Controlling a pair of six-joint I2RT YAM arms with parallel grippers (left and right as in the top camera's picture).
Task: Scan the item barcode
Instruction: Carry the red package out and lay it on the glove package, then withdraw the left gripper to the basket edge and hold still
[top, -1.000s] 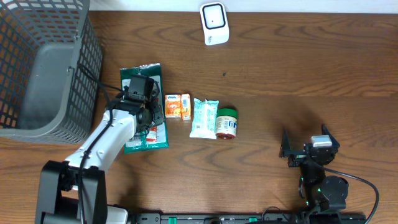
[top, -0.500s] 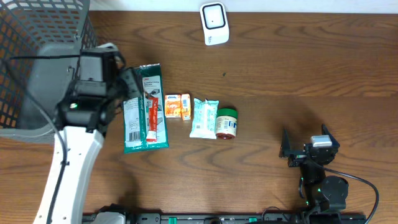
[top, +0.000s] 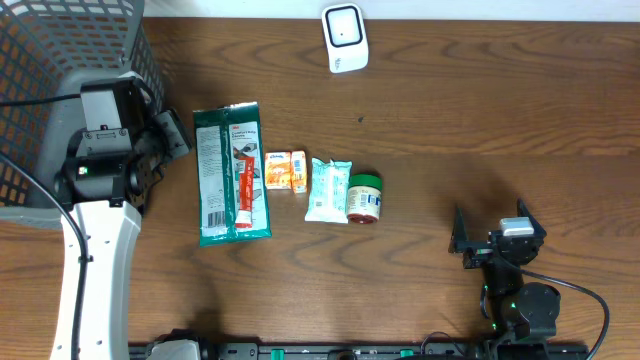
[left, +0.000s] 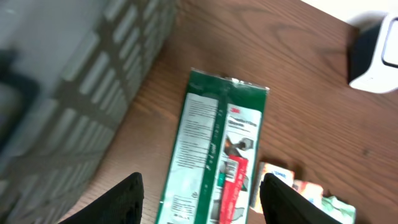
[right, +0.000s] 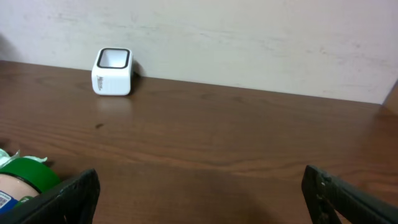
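Green packet (top: 222, 205) with red stripe, grey mesh basket (top: 150, 70), white scanner (top: 344, 38).

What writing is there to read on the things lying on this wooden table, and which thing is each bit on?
"3M": red logo near the top of the flat green packet.
Other print on that packet, white panel included: too small to read.
Labels on the small orange carton, pale blue-green pouch and green-lidded jar: blurred, unreadable.
White box-shaped scanner: no legible marking.
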